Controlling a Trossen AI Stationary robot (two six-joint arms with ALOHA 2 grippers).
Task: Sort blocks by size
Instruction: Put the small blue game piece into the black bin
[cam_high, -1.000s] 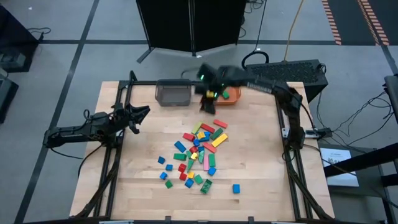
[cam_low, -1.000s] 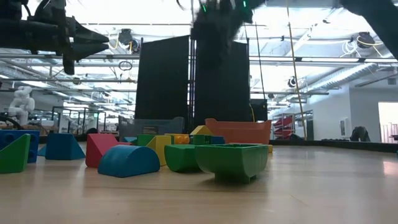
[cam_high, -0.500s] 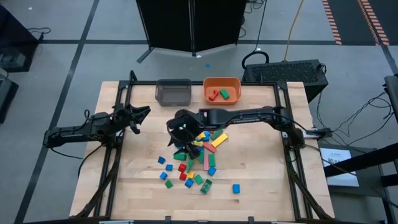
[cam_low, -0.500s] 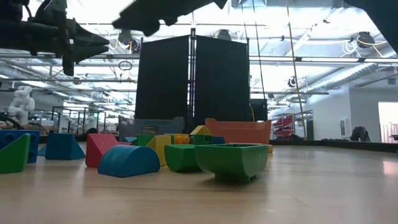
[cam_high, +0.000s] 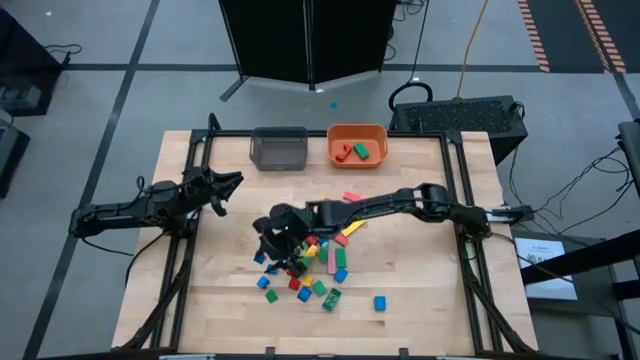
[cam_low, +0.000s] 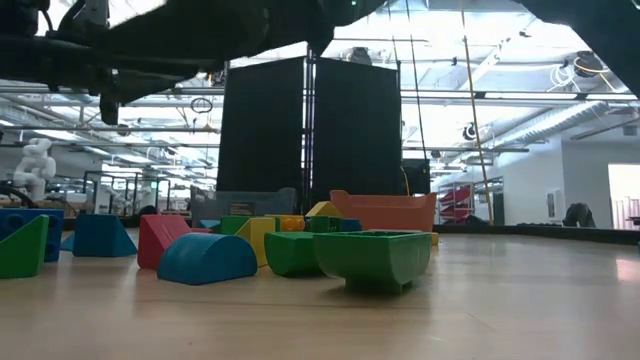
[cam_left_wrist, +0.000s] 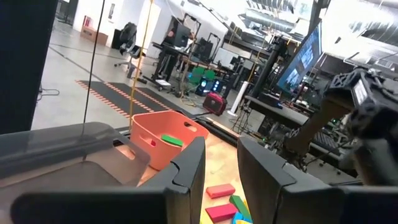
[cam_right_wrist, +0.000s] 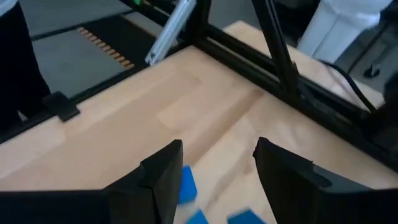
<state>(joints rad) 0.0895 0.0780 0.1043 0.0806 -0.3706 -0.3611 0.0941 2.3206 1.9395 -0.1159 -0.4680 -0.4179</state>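
Observation:
The blocks lie in a loose heap of red, green, blue, yellow and pink pieces on the wooden table's middle. My right gripper hangs open over the heap's left edge. In the right wrist view nothing is between its fingers, and blue blocks lie on the wood below them. My left gripper waits open at the table's left side, clear of the blocks; in the left wrist view it looks toward the bins.
An orange bin with a red and a green block stands at the far edge, with a grey bin to its left. A lone blue cube lies near the front right. Black frame rails run along the table's sides.
My right gripper has swung from above the orange bin at the far edge toward the near left, sinking over the left side of the block heap and rolling as it went. The blocks have stayed where they were.

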